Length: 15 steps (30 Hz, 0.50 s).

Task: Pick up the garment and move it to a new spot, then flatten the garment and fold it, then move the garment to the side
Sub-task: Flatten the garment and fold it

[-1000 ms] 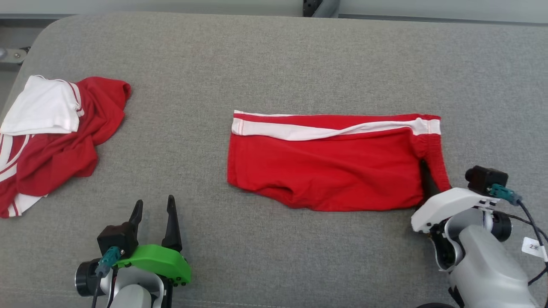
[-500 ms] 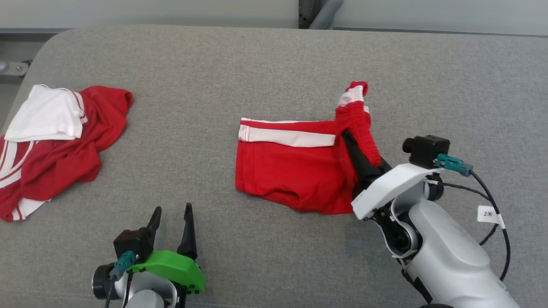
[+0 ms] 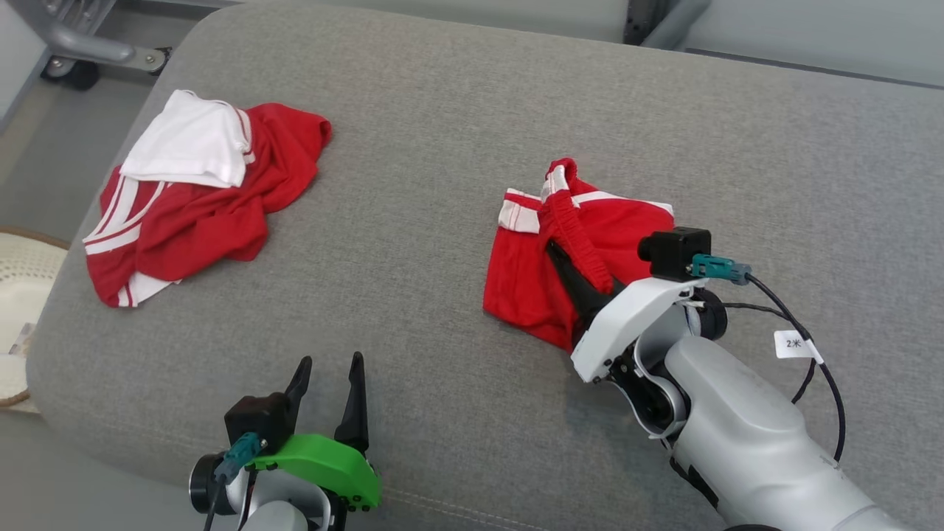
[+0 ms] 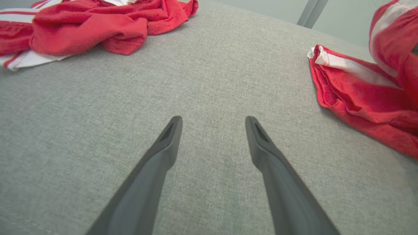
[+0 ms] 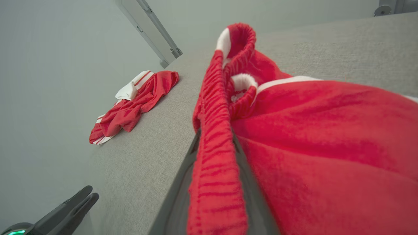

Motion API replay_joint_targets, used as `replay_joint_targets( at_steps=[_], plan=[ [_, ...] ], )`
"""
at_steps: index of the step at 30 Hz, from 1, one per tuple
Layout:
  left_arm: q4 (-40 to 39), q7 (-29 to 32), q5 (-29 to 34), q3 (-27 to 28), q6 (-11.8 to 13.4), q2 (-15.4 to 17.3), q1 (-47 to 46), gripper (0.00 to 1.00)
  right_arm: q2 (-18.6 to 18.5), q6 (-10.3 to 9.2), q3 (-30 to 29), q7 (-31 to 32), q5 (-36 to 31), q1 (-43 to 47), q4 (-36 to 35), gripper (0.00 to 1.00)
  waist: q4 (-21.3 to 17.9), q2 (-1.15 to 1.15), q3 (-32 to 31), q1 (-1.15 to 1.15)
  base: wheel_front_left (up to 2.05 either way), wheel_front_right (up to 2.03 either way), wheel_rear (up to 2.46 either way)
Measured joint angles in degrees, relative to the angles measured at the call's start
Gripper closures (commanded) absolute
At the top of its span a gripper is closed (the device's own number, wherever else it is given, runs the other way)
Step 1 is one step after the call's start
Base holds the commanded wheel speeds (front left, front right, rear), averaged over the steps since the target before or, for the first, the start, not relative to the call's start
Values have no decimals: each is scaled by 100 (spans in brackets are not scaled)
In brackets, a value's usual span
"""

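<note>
The fold looks to be the step in hand. The pair of red cotton shorts with a white side stripe [image 3: 520, 291] lies right of centre in the head view, bunched to about half its spread. Its ribbed elastic waistband [image 3: 579, 243] is raised and doubled across the layer beneath. The right gripper [image 3: 554, 254] is closed narrow on that waistband. In the right wrist view the band runs straight up between the two dark fingers [image 5: 192, 156], with loose red cloth spilling to the right of the frame.

The left gripper [image 3: 330, 361] sits at the lower left of the head view with its jaws spread wide and nothing between them. It hovers over bare fabric, well apart from the shorts.

The next move, as I judge it, calls for laying the pinched end down level with the striped edge at the shorts' left. It should then let go without dragging the lower layer out of line — the free gripper could pin that layer if it creeps.

The surface is a grey woven upholstered cushion with rounded corners [image 3: 442, 133], soft enough to let cloth slide. A crumpled red-and-white garment pile [image 3: 206, 206] rests near its upper left corner. Beyond that corner is pale floor, with a metal frame on a castor [image 3: 74, 55] at top left and a pale round woven item [image 3: 18, 295] at the left edge — what it is I cannot tell.
</note>
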Motion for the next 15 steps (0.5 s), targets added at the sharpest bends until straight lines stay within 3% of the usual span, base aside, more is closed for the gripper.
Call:
replay_joint_targets(
  at_steps=[1,2,3,11,15],
  plan=[
    [3,0,-59,-7,2,0,2,0,21,0,34,-23,2,-52,129,66,72,0,6,0,0,0,0],
    [9,0,-93,-15,10,1,4,0,42,0,69,-82,-1,-98,240,9,139,0,13,0,0,0,0],
    [2,0,-99,-19,26,0,6,0,71,0,81,-141,22,-141,321,0,203,0,19,0,0,0,0],
    [-73,0,-1,250,108,2,121,0,181,1,86,-508,241,-263,445,0,295,0,23,0,0,0,0],
    [-185,0,183,494,99,-3,130,0,-22,1,-428,-565,199,-104,371,0,82,0,11,0,0,0,0]
  ],
)
